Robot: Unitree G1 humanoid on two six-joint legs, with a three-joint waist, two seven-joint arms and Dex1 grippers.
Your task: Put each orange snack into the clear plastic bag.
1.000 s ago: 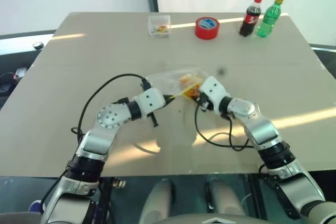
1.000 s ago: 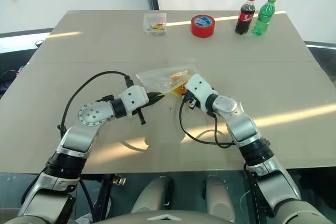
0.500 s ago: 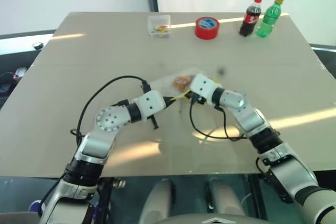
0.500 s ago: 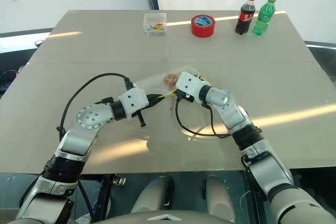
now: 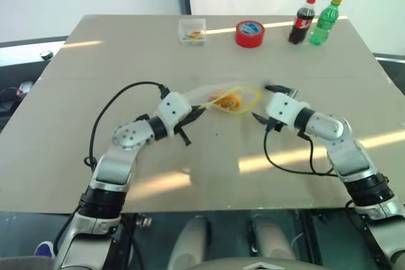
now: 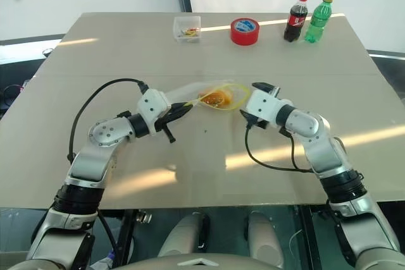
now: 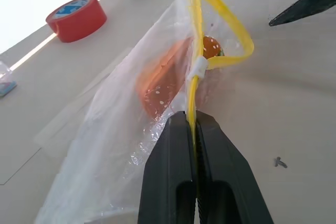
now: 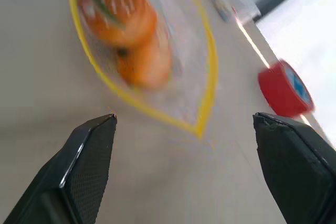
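Note:
The clear plastic bag (image 5: 218,97) hangs tilted over the middle of the table, its yellow-edged mouth (image 8: 207,72) gaping toward the right. My left gripper (image 7: 194,124) is shut on the bag's yellow strip (image 7: 195,85). Two orange snacks (image 8: 118,17) (image 8: 148,65) lie inside the bag, and through the plastic they read as an orange lump (image 6: 217,98). My right gripper (image 5: 266,102) stands open a short way right of the bag's mouth, with nothing between its fingers (image 8: 89,166).
At the table's far side stand a red tape roll (image 5: 249,33), a small clear box (image 5: 192,31), a cola bottle (image 5: 302,19) and a green bottle (image 5: 324,20). Black cables trail from both wrists over the tabletop (image 5: 76,93).
My right gripper was at the bag's mouth; it has opened and drawn back to the right, out of the bag. The left gripper keeps its hold on the strip, with the bag raised a little.

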